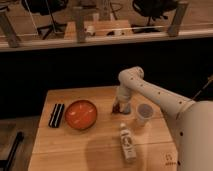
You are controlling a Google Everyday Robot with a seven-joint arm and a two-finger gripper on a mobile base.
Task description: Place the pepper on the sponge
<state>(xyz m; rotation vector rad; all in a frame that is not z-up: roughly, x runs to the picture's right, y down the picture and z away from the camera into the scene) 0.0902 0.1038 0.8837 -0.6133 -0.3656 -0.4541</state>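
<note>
One arm (150, 92): reaches in from the right of the view, bends at a raised elbow and drops steeply toward the middle of the desk (100, 152). The steep drop suits working from above on a low, small item.
Gripper (120, 105): down at desk level, between the orange plate and the cup, nearer the cup.
Grip state: cannot be told from this view.
Pepper (116, 107): a small dark shape at the gripper's lower end, on its plate side. Whether it is held or lies free cannot be told.
Sponge (125, 109): a faint pale-blue patch right at the gripper's base, largely covered by it.
Pepper-to-sponge relation: touching or just beside. Resting on top cannot be confirmed.
Stage (judgement): the pose fits either taking hold of the pepper next to the sponge or setting it down on the sponge. The view does not settle which.
Orange plate (81, 115): round and shallow, left of the gripper. Only its own orange surface shows inside.
Cup (144, 113): pale, translucent, upright, just right of the gripper. Contents cannot be told. Its nearness leaves little side room, so tipping is a risk.
Bottle (128, 144): pale, labelled, lying on its side toward the front edge, apart from the gripper.
Black item (56, 115): flat and dark, left of the plate, near the desk's left edge.
</note>
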